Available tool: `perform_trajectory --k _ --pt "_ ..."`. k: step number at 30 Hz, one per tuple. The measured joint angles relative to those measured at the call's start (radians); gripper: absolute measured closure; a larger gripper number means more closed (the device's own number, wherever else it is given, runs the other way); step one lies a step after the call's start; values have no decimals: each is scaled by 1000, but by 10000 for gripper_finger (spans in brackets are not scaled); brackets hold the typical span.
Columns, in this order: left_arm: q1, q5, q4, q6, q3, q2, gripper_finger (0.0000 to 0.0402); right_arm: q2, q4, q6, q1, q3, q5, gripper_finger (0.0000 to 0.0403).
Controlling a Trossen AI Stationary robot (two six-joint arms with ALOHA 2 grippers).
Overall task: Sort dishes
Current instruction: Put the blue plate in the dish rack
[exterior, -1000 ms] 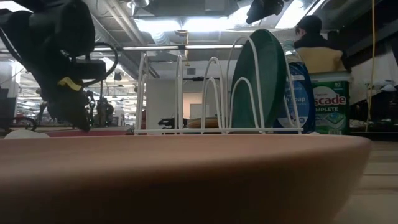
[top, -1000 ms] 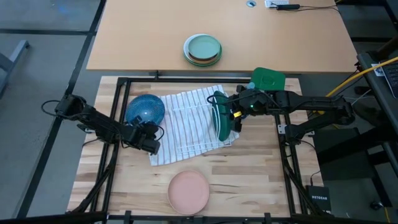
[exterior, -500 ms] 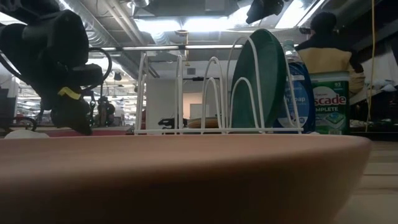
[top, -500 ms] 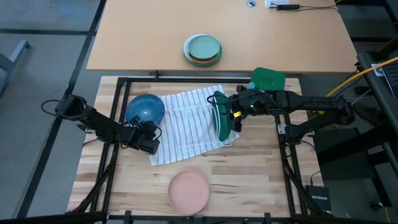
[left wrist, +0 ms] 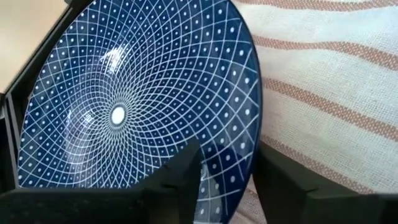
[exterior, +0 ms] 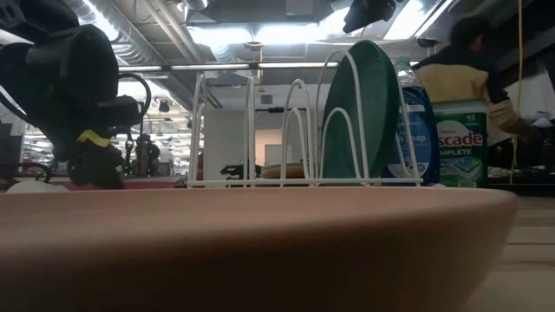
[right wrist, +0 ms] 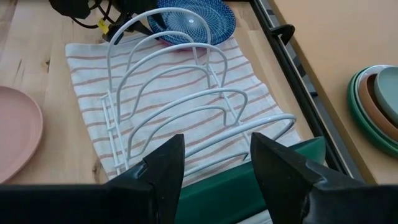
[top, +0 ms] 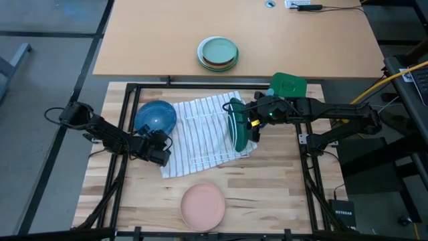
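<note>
The blue bowl [top: 156,117] sits at the table's left, and a magenta rim [right wrist: 180,42] shows under it. My left gripper [top: 158,143] is open at the bowl's near rim. One finger [left wrist: 180,177] is over the bowl's inside and the other [left wrist: 286,186] is outside it. The dark green plate [top: 235,124] stands on edge in the white wire rack [right wrist: 186,93], which stands on a striped towel [top: 200,134]. My right gripper [exterior: 368,13] is open just above the plate's top edge [right wrist: 224,186]. The salmon-pink plate [top: 202,205] lies flat near the front edge. My left gripper has the bowl's near rim [left wrist: 250,165] between its two open fingers, one inside and one outside. It comes slanting down from the table's left side. I cannot tell whether a finger touches the rim. The bowl rests in its place.
Stacked mint-green plates [top: 218,53] sit on the far table. A green detergent box [top: 289,85] and a blue bottle [exterior: 421,130] stand behind the rack. A black frame [top: 127,120] borders the worktop. A person [exterior: 468,69] moves in the room behind.
My left gripper has gone down and a little toward the table's left and far side, onto the blue bowl's near rim. The bowl, the green plate and my right gripper have kept still.
</note>
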Motion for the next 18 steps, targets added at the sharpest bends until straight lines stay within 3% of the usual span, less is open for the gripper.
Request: perform_trajectory --k 8,18 --pt "-3 -29 -5 48 0 0 383 0 0 0 0 0 0 217" --pt "-42 -18 12 35 61 -2 388 0 0 0 0 0 0 217"
